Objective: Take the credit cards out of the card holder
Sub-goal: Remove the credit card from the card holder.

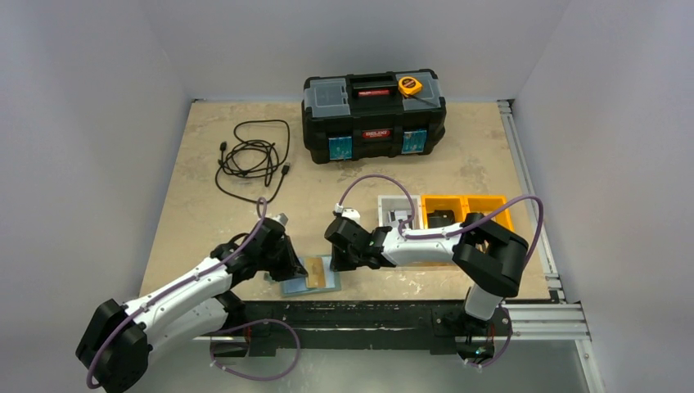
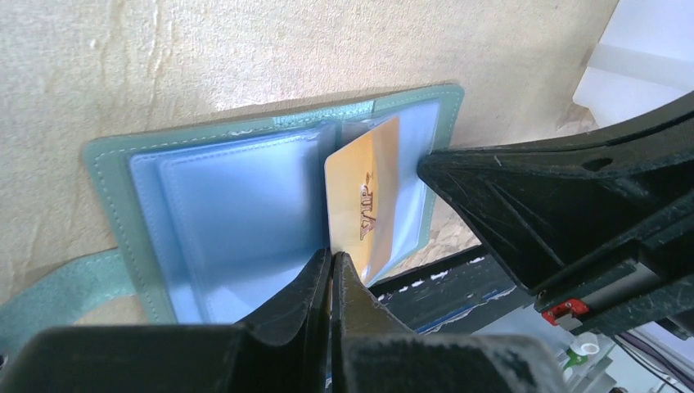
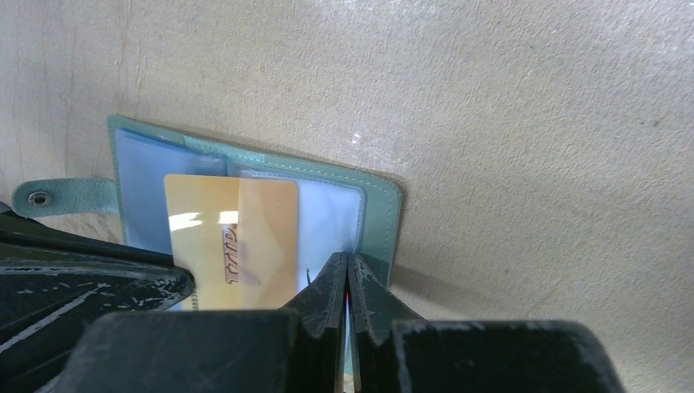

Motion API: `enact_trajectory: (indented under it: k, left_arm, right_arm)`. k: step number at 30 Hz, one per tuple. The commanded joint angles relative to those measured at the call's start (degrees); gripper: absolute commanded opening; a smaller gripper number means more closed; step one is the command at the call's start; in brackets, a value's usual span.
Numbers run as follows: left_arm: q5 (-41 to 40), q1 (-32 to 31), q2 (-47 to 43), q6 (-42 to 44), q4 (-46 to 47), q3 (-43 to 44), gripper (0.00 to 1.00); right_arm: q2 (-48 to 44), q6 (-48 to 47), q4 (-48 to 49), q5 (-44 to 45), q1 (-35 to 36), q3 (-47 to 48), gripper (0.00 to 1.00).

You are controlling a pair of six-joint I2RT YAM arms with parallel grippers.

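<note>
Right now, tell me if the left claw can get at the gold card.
Likely yes: the left claw looks shut on a corner of the gold card, with the right claw off to its side.

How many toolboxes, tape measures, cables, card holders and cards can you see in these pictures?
Toolbox: 1
Tape measure: 1
Cable: 1
Card holder: 1
Card: 1
Total: 5
</note>
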Motion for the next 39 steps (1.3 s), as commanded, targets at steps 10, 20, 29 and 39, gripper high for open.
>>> enact_trajectory:
  k: [10, 20, 29, 39]
  left_arm:
    - [-3.3, 1.4, -7.6, 4.0, -9.4, 5.9, 0.00]
    - [-3.4, 1.7, -10.9, 4.1, -11.5, 8.4, 0.00]
    - [-0.8, 3.2, -13.5, 3.2, -9.7, 10.0, 0.00]
    - [12.2, 9.7, -19.7, -4.9, 7.6, 5.5, 0.00]
  right_arm:
    - [-0.4, -2.3, -6.5, 2.1, -0.7, 0.0, 0.00]
    - [-3.3, -4.2, -7.9, 2.2, -0.8, 5.0, 0.22]
    - [-11.9, -5.3, -5.6, -1.2, -3.9, 5.0, 0.59]
    - [-25.3, -1.7, 18.1, -18.2, -12.4, -9.9, 0.90]
